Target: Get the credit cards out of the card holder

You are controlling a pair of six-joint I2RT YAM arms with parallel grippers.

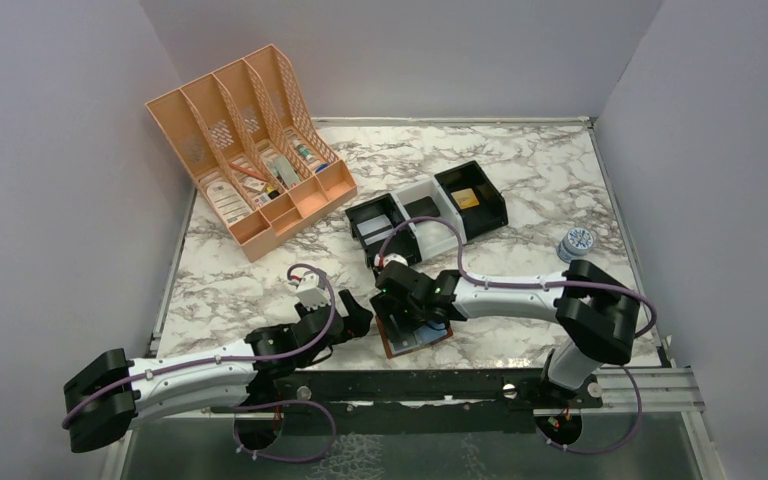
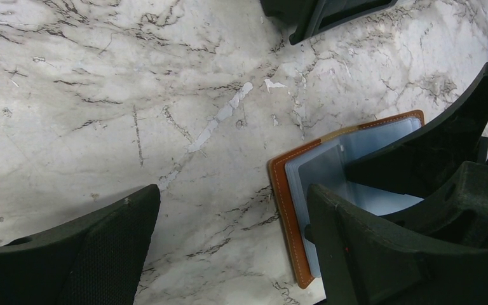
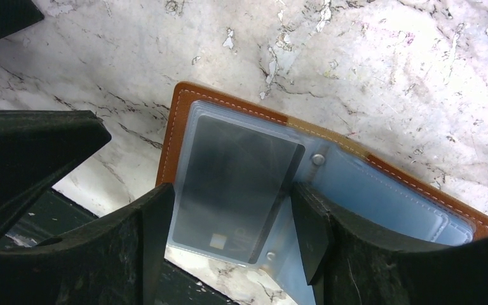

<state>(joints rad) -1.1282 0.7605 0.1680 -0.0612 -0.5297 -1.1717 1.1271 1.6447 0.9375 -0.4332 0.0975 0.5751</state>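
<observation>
The card holder (image 1: 422, 340) lies spread open near the table's front edge, brown leather with blue-grey sleeves (image 3: 178, 121). One dark grey credit card (image 3: 235, 184) marked VIP shows inside a clear sleeve. My right gripper (image 3: 232, 203) hangs over it, open, one finger on each side of that sleeve. In the top view it (image 1: 407, 305) covers most of the holder. My left gripper (image 2: 232, 197) is wide open just left of the holder (image 2: 286, 190), its right finger (image 2: 368, 254) beside the holder's left edge, with only marble between its fingers. It (image 1: 358, 318) holds nothing.
A peach file organizer (image 1: 250, 150) stands at the back left. Black and white trays (image 1: 430, 210) sit behind the holder. A small blue-white round thing (image 1: 577, 243) lies at the right. The table's front edge and a dark rail (image 3: 70, 216) run right beside the holder.
</observation>
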